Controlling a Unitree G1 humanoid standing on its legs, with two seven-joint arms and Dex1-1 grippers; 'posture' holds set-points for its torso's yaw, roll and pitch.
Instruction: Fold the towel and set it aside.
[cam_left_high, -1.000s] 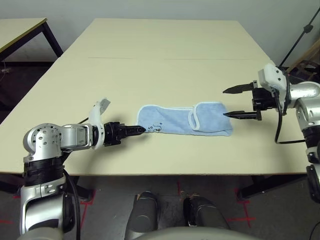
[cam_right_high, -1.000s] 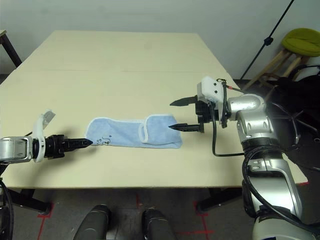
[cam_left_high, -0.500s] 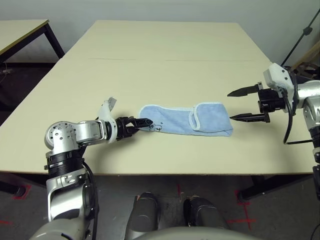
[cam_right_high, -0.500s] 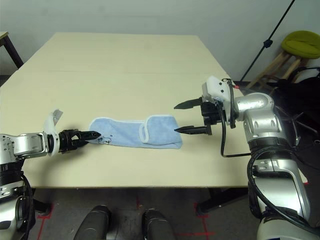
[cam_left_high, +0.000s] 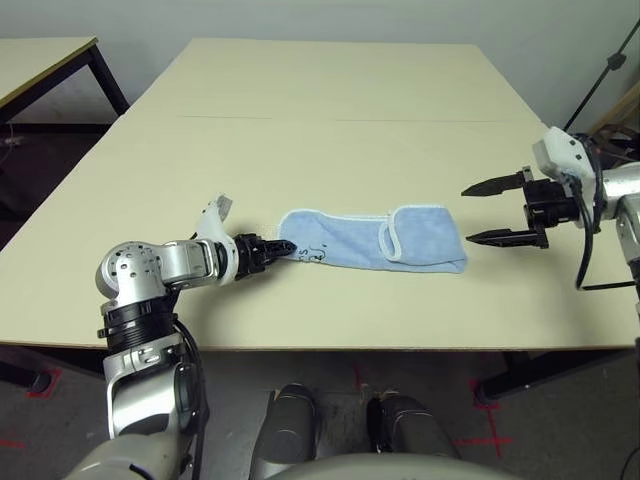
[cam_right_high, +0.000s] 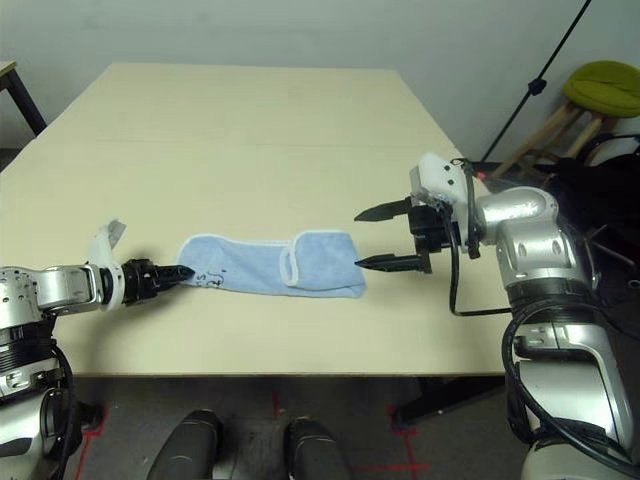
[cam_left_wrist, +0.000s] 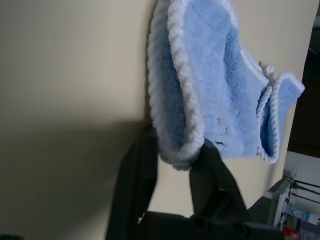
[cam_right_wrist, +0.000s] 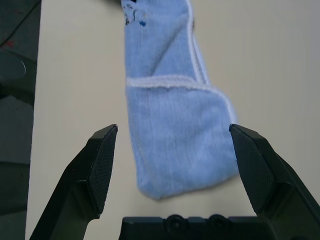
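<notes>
With our left end effector (cam_left_high: 280, 247) clamped on the end of the towel (cam_left_high: 375, 239) lying on the table (cam_left_high: 330, 110), we keep our right end effector (cam_left_high: 495, 211) spread apart and lift that end cleanly over

Colours on my feed: pale blue on cream.
I saw the towel (cam_left_high: 375, 240) was light blue terry with white stitched edging and small dark marks near one end; the table (cam_left_high: 330, 110) was plain cream, both grippers' fingers (cam_right_wrist: 102, 165) black, my forearms silver.
</notes>
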